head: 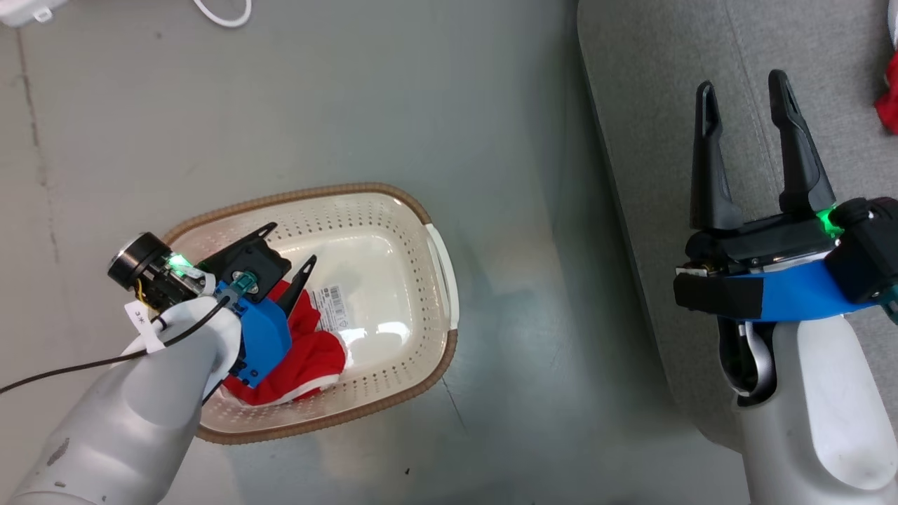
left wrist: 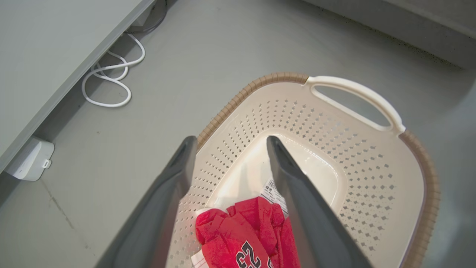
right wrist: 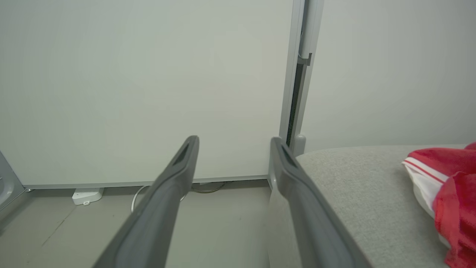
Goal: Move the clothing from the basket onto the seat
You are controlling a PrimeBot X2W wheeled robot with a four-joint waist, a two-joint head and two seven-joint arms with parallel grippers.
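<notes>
Clock directions are in the head view unless noted.

- Seat [head: 659,140] takes up the 3 o'clock side. One red garment with white trim [right wrist: 446,178] is already on it, at the far 2 o'clock edge.
- Laundry basket [head: 379,217] is on the floor at 8 o'clock, long axis roughly 9-to-3, well clear of the seat.
- Red "23" jersey [head: 316,361] is bunched in the basket's 7 o'clock end. It's a crumpled heap with no clean long axis, and it partly covers the barcode sticker [head: 333,307].
- Left gripper [head: 291,245] hovers inside the basket outline, jaws spread wide and empty, fingers pointing to about 1 o'clock.
- **Key relation:** the jersey is at 6 o'clock from the left fingertips, back under the wrist. In the left wrist view it's at the bottom edge between the finger roots, with the tips over bare basket floor. The next move likely needs a pull back toward 7 and a drop before closing.
- Left arm is clearly nearer.
- Right gripper [head: 744,81] is over the seat's near edge, jaws spread, empty, fingers pointing to 12.

Surface and room:
- Smooth grey floor [head: 351,91], slightly glossy.
- Plain pale wall [right wrist: 148,74] beyond it.
- White cable [left wrist: 111,82] is looped at the wall base, with a white power adapter [left wrist: 29,160] beside it. Both are clear of the path.
</notes>
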